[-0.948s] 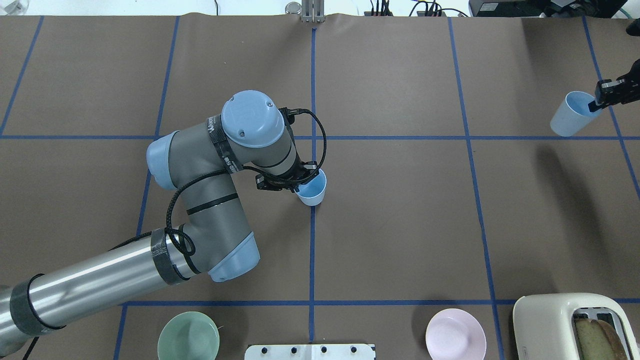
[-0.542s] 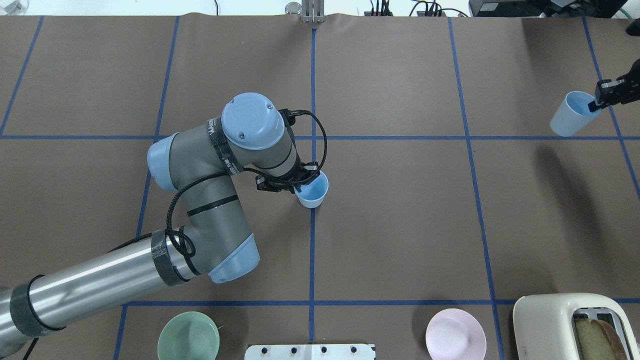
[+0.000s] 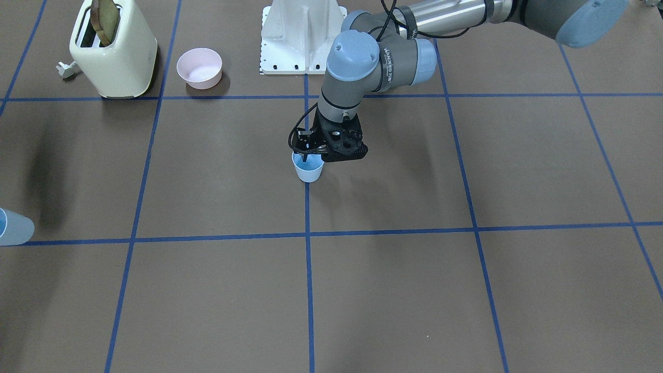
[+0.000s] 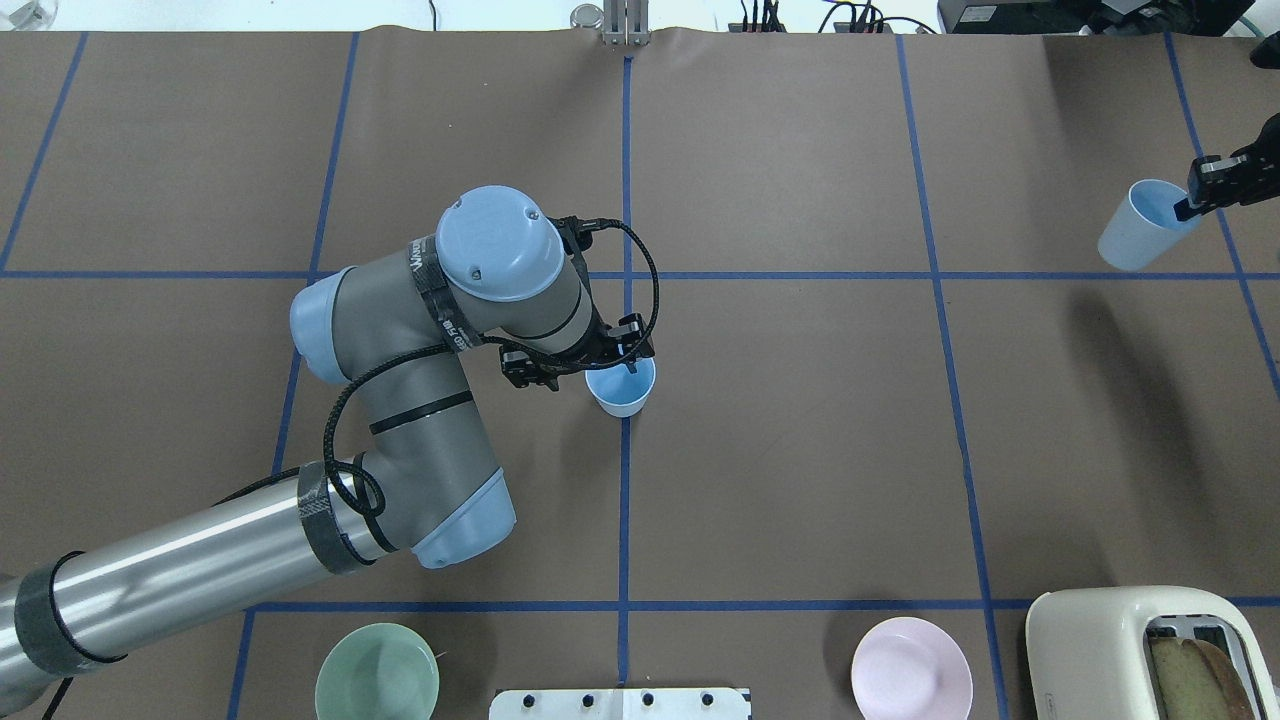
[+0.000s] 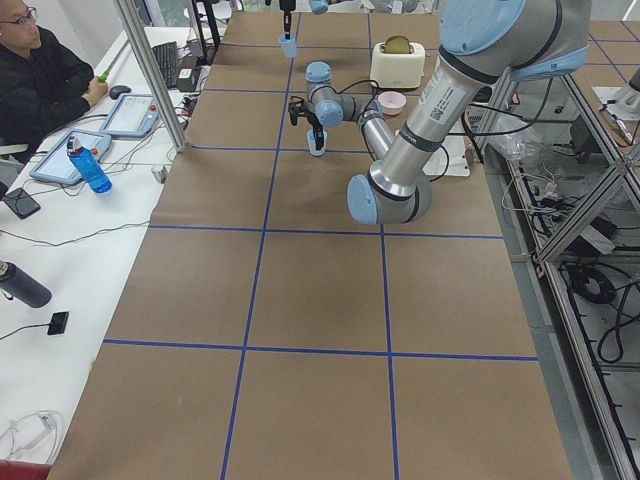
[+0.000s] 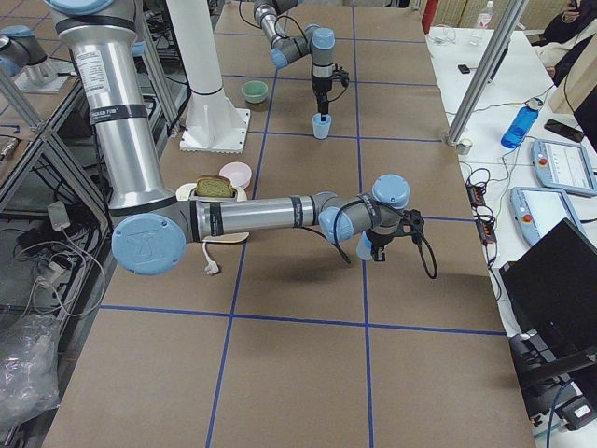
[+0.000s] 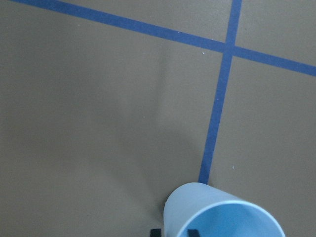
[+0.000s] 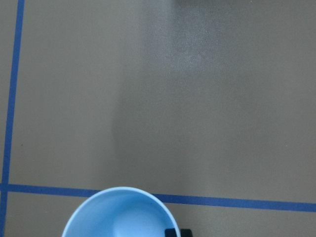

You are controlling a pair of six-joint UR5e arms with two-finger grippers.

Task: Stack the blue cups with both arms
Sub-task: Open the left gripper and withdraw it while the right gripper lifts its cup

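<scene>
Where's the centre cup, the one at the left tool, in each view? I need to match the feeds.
Front-facing: cup at centre.
Overhead: cup at centre.
Exterior left: cup top middle, far.
Exterior right: cup top middle, far.
Left wrist: cup at bottom edge, right of centre.
Right wrist: not in it; that is the other cup.
Landmark: it stands on the central tape line.

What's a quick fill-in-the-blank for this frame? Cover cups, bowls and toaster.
The left gripper has its fingers astride the rim of the centre cup, which stands on a ____ tape line. The right gripper holds the other cup by its ____. The bowl beside the toaster is ____.
Missing words: blue; rim; pink.
</scene>
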